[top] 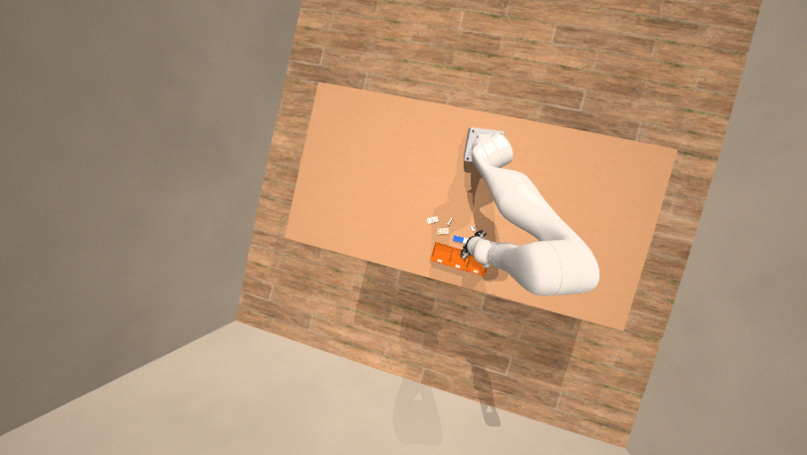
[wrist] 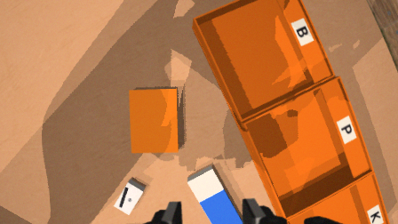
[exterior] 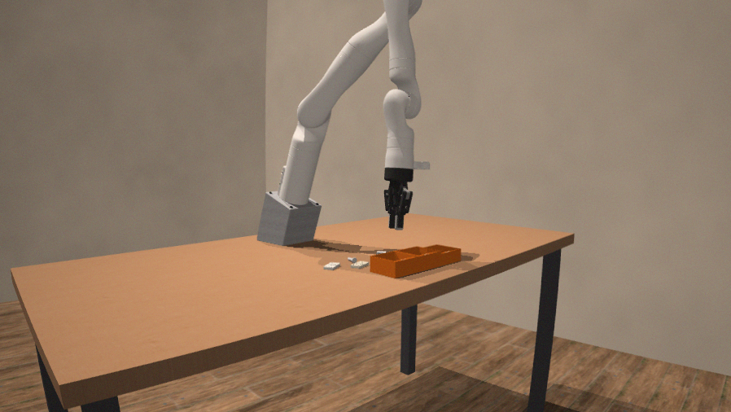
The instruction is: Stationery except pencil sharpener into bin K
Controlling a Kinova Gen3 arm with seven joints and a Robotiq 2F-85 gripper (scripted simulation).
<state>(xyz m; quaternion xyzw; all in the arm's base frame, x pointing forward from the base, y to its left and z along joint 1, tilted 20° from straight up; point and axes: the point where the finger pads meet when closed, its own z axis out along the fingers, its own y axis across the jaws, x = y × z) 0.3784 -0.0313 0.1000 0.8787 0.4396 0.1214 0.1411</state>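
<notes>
An orange row of three bins (wrist: 293,107) lies on the table, marked B, P and K; the K bin (wrist: 351,209) is at the lower right edge of the wrist view. A blue and white eraser (wrist: 213,196) lies beside the bins, straight below my gripper (wrist: 212,215). The gripper is partly open and empty, well above the table (exterior: 404,222). An orange sticky-note pad (wrist: 154,120) lies flat to the left of the bins. A small white block with a black slot (wrist: 130,196), possibly the pencil sharpener, lies left of the eraser.
Two white dominoes (top: 432,218) (top: 442,230) and a small screw-like piece (top: 449,220) lie further left of the bins. The bin row (top: 457,258) stands close to the table's near edge. The arm's base (top: 480,141) stands behind.
</notes>
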